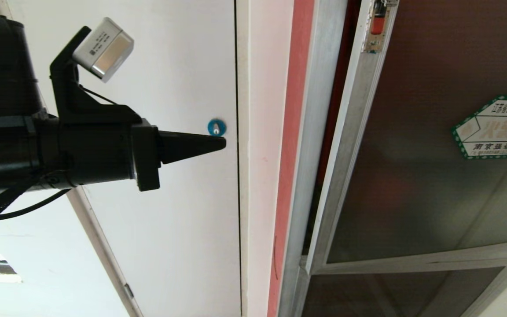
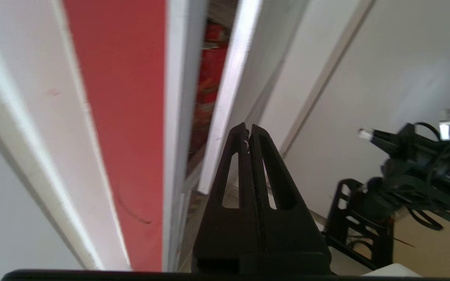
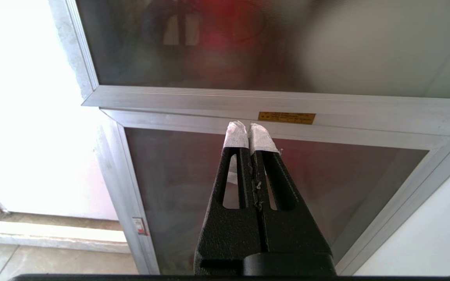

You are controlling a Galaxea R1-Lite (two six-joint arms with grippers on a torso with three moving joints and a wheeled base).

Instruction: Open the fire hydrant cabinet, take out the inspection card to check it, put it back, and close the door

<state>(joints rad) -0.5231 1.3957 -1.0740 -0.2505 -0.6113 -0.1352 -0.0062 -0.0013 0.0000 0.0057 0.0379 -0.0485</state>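
Observation:
The fire hydrant cabinet (image 1: 313,145) has a silver frame beside a red strip of wall. Its door (image 1: 412,176), dark glass with a green-bordered sticker (image 1: 495,127) and a small red latch (image 1: 379,21), stands slightly ajar. My left gripper (image 1: 222,143) is shut and empty, held level in front of the white door, left of the cabinet. In the left wrist view the left gripper (image 2: 248,127) points toward the gap (image 2: 209,78), where red interior shows. My right gripper (image 3: 248,128), with white-taped tips, is shut and empty before the lower glass panel (image 3: 193,187). The inspection card is out of view.
A plain white door (image 1: 170,198) with a blue round lock (image 1: 216,127) fills the left of the head view. A yellow label (image 3: 286,117) sits on the cabinet's cross rail, and a small red label (image 3: 139,225) on its lower frame. Floor tiles (image 3: 53,261) lie below.

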